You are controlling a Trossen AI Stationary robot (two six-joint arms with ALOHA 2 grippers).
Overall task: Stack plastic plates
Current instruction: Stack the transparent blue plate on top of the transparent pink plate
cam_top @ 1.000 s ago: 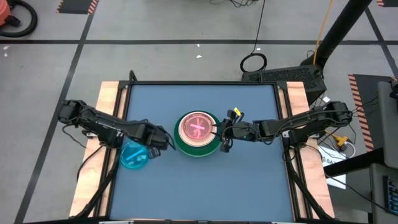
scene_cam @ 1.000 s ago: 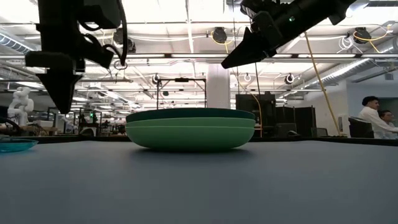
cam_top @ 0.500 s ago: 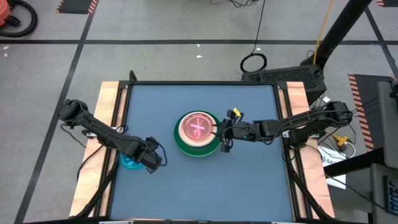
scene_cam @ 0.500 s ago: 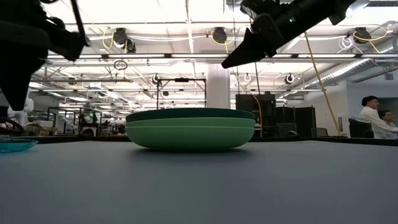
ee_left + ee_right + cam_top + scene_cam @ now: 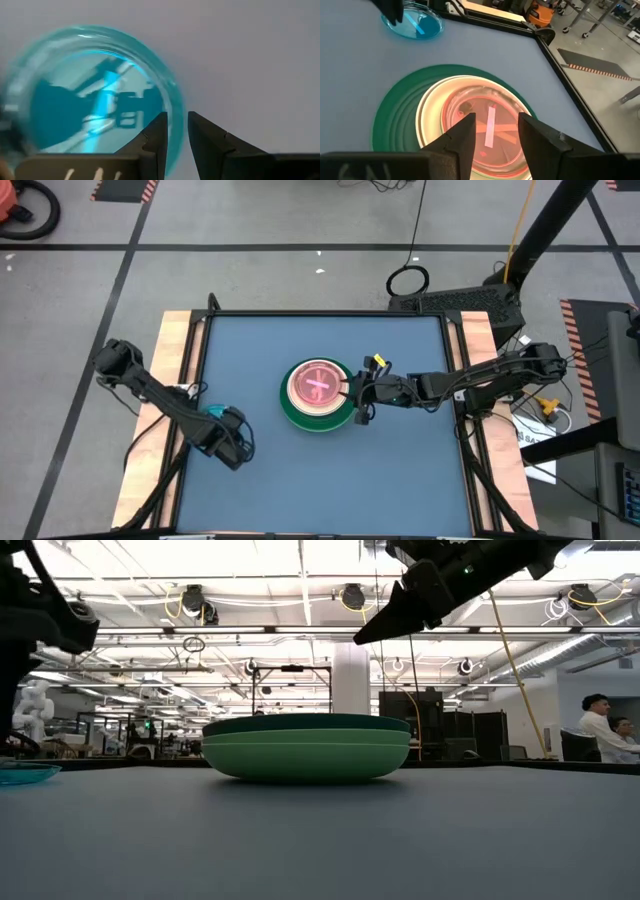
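Mid-table stands a stack of plastic plates (image 5: 317, 392): green plates (image 5: 400, 120) underneath, a cream one (image 5: 427, 112), and a translucent pink striped one (image 5: 487, 122) on top. A translucent blue striped plate (image 5: 90, 95) lies flat on the mat at the near left, mostly hidden under my left arm in the high view (image 5: 213, 413). My left gripper (image 5: 175, 132) points down above that plate's rim, fingers narrowly apart with nothing between them. My right gripper (image 5: 496, 130) hangs open above the stack's right edge (image 5: 365, 638), clear of it.
The blue mat (image 5: 400, 470) is bordered by wooden side rails (image 5: 172, 330). Bare mat stretches in front of and behind the stack. In the low view people sit in the room beyond the table's right side (image 5: 600, 730).
My left gripper has travelled toward the table's near edge and slightly left, sinking a little and rolling about its own axis, from beside the stack to above the blue plate's rim. The blue plate and the stack have stayed put.
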